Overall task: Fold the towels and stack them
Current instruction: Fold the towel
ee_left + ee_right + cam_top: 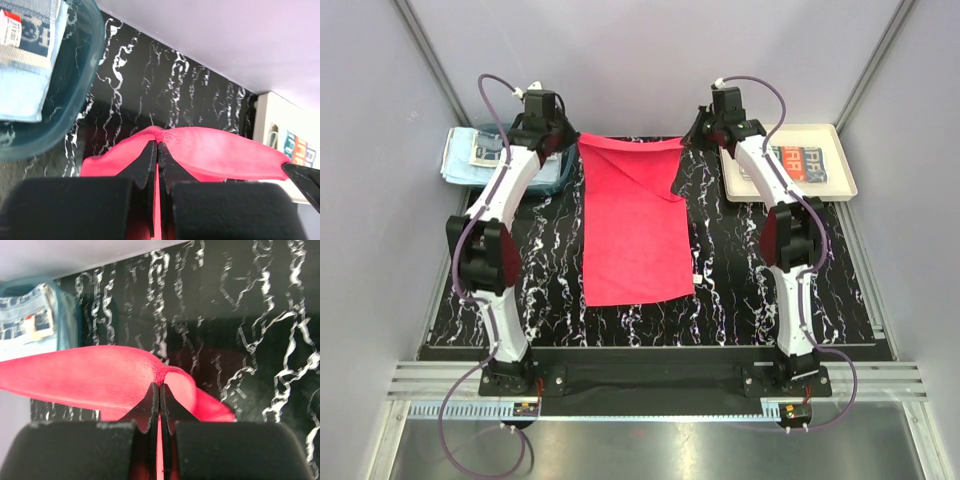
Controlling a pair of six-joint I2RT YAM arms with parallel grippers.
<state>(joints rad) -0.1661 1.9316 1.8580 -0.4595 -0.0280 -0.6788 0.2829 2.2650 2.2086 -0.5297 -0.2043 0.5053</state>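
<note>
While the red towel (pixel 635 240) lies spread on the tabletop (pixel 740 290), its far edge is raised and held at both corners. The left end effector (pixel 157 145) is closed on the far-left corner, with red cloth pinched between the jaws in the left wrist view. The right end effector (pixel 159 386) is closed on the far-right corner in the same manner, and a triangular flap of cloth near that corner is drawn up toward it.

Position of the workpiece: the towel occupies the centre of the tabletop, between the two arms. Its long axis runs from the far side toward the arm bases. From both end effectors the body of the towel therefore lies toward the bases, and the free near edge rests flat on the tabletop, well apart from either grip.

Neither arm is nearer; each holds its own corner (the grip is symmetrical across the long axis).

Judgement: the step in hand is the first fold. The coming move probably carries the held edge along the long axis toward the near edge, both arms travelling together to keep the edge straight.

Other items: blue towels (pixel 470 155) sit in the basket (pixel 85 95) at far left; a patterned towel (pixel 805 162) lies on the tray (pixel 840 185) at far right.
</note>
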